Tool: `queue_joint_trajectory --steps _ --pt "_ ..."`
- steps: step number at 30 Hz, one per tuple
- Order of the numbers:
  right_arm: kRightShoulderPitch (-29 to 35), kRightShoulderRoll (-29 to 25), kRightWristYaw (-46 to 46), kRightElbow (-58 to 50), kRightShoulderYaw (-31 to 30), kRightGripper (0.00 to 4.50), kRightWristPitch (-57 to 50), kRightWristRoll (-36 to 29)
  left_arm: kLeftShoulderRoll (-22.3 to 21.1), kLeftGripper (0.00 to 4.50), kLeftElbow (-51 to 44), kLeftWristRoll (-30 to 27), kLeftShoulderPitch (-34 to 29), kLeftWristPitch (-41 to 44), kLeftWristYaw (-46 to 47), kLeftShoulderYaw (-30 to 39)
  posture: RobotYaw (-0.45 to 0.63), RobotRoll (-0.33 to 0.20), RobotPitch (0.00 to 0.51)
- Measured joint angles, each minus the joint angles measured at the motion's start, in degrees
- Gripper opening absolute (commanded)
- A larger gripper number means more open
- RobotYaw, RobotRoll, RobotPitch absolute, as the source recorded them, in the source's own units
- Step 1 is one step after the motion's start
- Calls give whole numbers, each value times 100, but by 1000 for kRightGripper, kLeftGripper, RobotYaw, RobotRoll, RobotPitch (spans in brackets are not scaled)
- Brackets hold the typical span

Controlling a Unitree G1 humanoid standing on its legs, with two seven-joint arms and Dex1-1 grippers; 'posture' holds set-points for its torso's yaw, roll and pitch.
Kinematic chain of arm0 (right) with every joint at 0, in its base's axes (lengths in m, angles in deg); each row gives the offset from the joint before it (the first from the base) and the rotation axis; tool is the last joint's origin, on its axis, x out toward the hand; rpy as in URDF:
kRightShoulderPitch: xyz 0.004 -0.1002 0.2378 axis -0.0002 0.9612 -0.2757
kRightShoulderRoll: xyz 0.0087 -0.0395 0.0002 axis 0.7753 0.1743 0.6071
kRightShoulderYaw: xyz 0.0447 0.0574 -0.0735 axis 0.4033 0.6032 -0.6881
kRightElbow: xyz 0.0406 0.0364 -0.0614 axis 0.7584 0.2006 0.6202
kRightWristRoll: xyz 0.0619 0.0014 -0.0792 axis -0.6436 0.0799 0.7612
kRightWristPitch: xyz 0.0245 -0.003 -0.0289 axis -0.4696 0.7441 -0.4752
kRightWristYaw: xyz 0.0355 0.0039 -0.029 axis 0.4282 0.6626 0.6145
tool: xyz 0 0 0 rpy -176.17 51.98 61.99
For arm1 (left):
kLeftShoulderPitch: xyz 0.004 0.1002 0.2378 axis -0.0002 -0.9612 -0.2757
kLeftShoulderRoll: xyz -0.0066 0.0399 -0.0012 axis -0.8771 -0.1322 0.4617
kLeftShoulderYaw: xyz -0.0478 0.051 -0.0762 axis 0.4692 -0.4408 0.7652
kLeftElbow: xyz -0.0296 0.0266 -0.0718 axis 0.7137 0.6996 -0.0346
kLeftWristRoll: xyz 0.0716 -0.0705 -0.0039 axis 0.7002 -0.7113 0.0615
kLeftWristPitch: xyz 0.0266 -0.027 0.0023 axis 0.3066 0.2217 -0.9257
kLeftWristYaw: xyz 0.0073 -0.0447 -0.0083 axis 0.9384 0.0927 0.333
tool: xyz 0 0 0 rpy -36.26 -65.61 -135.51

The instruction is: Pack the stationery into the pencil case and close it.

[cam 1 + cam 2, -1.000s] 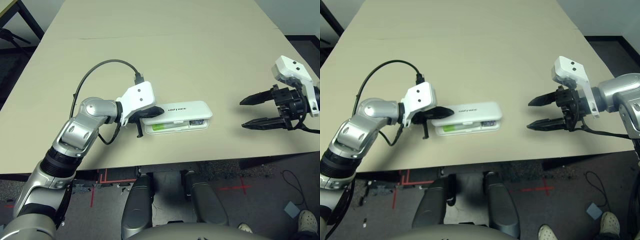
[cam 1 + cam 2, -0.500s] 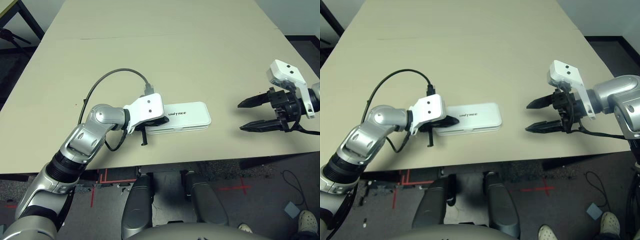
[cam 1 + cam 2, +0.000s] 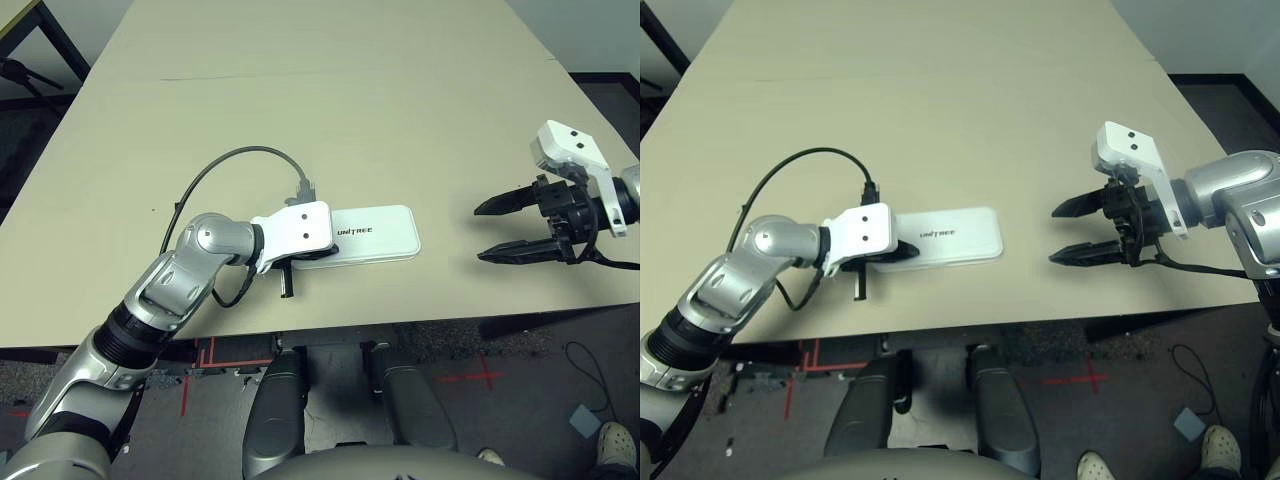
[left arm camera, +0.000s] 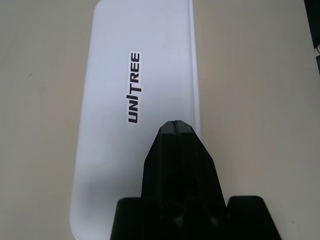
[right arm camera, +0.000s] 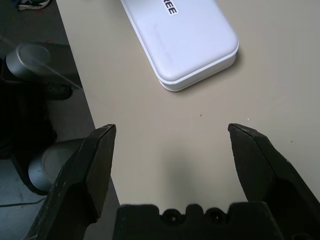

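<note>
White plastic, flat and round-cornered, the pencil case [image 3: 368, 234] lies closed near the front edge of the beige table [image 3: 330, 110], its lid down and the black UNITREE lettering [image 4: 134, 87] facing up. The left gripper [image 4: 175, 125] rests over the case's left end, its two black fingers pressed together with nothing between them, their joined tip set against the lid just beside the lettering. A black cable [image 3: 215, 170] loops above that wrist. Well apart, to the right of the case, the right gripper [image 3: 498, 230] hangs above bare table, pointing toward the case, fingers spread wide and holding nothing.
</note>
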Motion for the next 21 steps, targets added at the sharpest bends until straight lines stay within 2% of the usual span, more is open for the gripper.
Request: queue_joint_trajectory --steps 3,6,13,16,17,21 --pt "5 20 15 -1 0 4500 3 3 61 26 34 -35 -5 36 5 79 -39 0 205" --pt "23 126 86 2 1 4500 45 10 146 603 112 -186 -61 112 79 337 -33 0 204" --pt "30 715 572 225 62 4500 243 9 192 3169 240 -571 -202 78 391 1388 -18 0 202" --pt "-30 1306 1163 547 289 4500 550 31 318 4350 308 -752 -330 -168 674 1979 -10 0 201" --pt "-65 1506 1403 689 376 4500 660 45 373 4471 360 -811 -343 -236 825 2193 -4 0 200" --pt "-308 2358 2631 1393 873 4500 1312 158 630 4471 814 -951 -363 -459 1675 3251 11 0 197"
